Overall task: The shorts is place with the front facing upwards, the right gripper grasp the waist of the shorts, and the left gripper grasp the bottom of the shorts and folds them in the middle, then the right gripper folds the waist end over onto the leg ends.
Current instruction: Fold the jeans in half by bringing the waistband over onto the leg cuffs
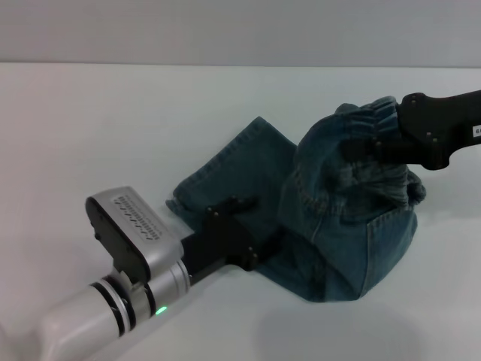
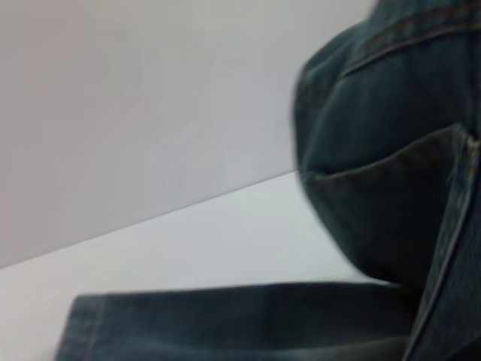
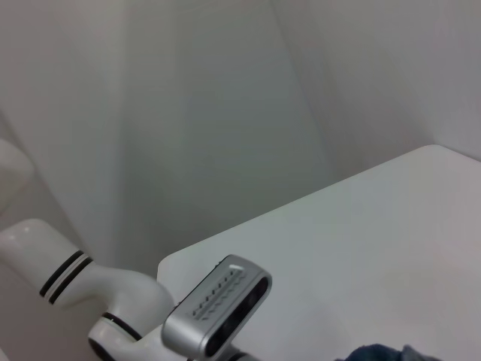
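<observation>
The blue denim shorts (image 1: 338, 241) lie on the white table (image 1: 90, 128), folded lengthwise. My right gripper (image 1: 361, 154) comes in from the right and is shut on the ruched waist (image 1: 364, 120), holding it lifted and bunched above the rest of the cloth. The leg ends (image 1: 188, 197) lie flat to the left. My left gripper (image 1: 231, 207) is moving low over the denim beside those hems. In the left wrist view a stitched hem (image 2: 83, 323) lies flat close by and the raised denim (image 2: 376, 150) hangs beyond it. A scrap of denim (image 3: 383, 353) shows in the right wrist view.
The left arm's silver wrist (image 1: 135, 248) with its green light reaches in from the near left corner; it also appears as the left wrist (image 3: 218, 308) in the right wrist view. A pale wall (image 1: 240, 30) stands behind the table's far edge.
</observation>
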